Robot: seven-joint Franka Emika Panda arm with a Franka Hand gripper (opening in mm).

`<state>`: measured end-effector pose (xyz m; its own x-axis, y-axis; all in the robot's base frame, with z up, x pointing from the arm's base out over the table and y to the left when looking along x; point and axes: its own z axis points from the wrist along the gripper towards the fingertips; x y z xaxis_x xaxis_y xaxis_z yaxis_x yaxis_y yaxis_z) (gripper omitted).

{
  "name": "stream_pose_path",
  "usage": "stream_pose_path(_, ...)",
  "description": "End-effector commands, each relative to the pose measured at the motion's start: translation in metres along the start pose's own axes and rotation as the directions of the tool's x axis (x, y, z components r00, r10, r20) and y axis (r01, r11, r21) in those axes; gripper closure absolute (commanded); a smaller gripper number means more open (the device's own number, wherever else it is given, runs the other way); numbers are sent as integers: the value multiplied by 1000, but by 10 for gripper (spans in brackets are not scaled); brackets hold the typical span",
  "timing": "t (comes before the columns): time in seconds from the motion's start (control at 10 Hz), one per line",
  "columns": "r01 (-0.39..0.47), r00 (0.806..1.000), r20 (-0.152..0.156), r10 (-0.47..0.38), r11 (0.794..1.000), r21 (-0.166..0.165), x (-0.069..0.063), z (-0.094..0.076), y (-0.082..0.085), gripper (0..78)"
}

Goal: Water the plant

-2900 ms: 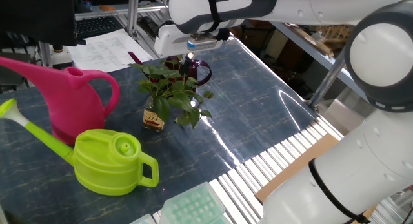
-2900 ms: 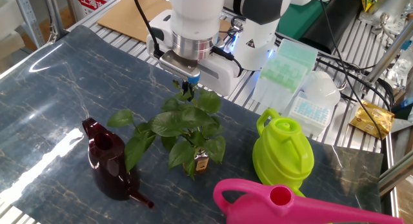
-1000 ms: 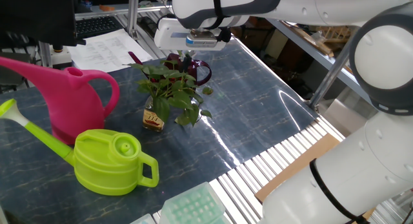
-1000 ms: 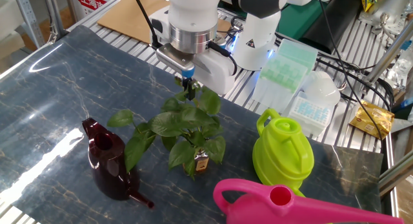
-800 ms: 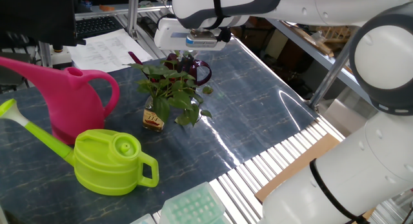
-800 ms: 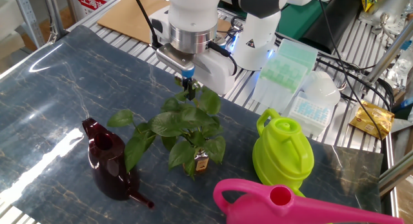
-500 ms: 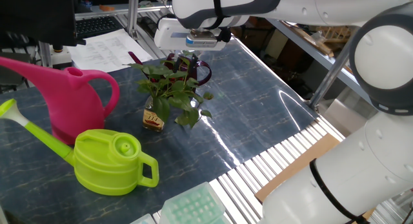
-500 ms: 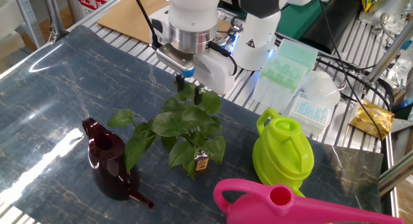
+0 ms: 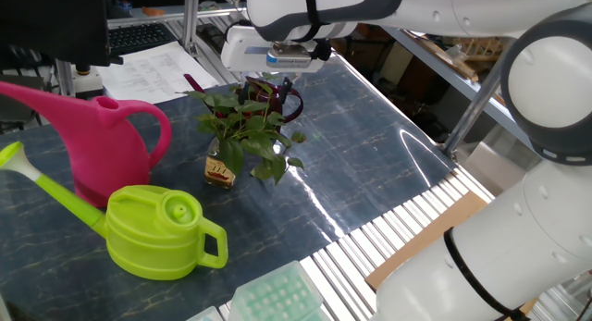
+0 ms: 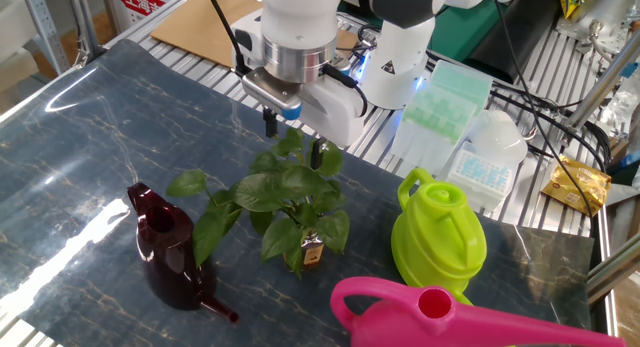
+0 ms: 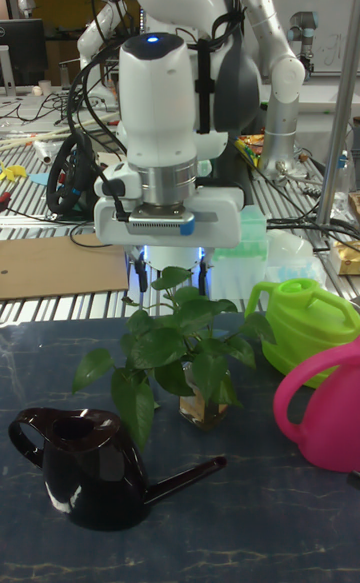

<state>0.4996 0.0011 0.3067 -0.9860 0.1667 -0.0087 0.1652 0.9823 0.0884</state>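
Observation:
The plant point(image 9: 242, 127) is a sprig of broad green leaves in a tiny clear bottle point(image 9: 219, 169) with a yellow-brown label, standing mid-table. It also shows in the other fixed view as the plant point(image 10: 285, 195) and in the tall view as the plant point(image 11: 180, 343). My gripper point(image 10: 293, 137) hangs just above its top leaves, open, with one finger on each side of the uppermost leaf and nothing held. The tall view shows the gripper point(image 11: 173, 281) spread wide. The dark maroon watering can point(image 10: 165, 247) stands beside the plant, away from my gripper.
A pink watering can point(image 9: 102, 136) and a lime green watering can point(image 9: 157, 230) stand on the plant's other side. A pale green tube rack point(image 10: 450, 97) and clear boxes sit near the arm's base. A cardboard sheet point(image 10: 200, 22) lies past the table's edge.
The fingers were shut above the leaves until half a second ago and have now spread open. The gripper also shifted slightly over the plant's top. The cans and the plant have stayed put.

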Motion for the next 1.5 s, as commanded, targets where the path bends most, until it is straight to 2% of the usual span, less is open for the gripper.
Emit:
stream_pose_path(0.1,7,1000,10,-7,999,34,-1,-2,0,1)
stream_pose_path(0.2,7,1000,10,-7,999,34,-1,-2,0,1)
stream_pose_path(0.3,15,1000,7,-15,999,42,-5,-29,5,1)
stream_pose_path(0.8,17,1000,8,-18,999,47,-8,-38,6,1)
stream_pose_path(0.9,15,1000,8,-16,999,48,-10,-49,6,1)
stream_pose_path(1.2,5,1000,14,-6,998,63,-13,-63,5,1)
stream_pose_path(1.5,-8,1000,16,7,998,63,-17,-67,1,1)
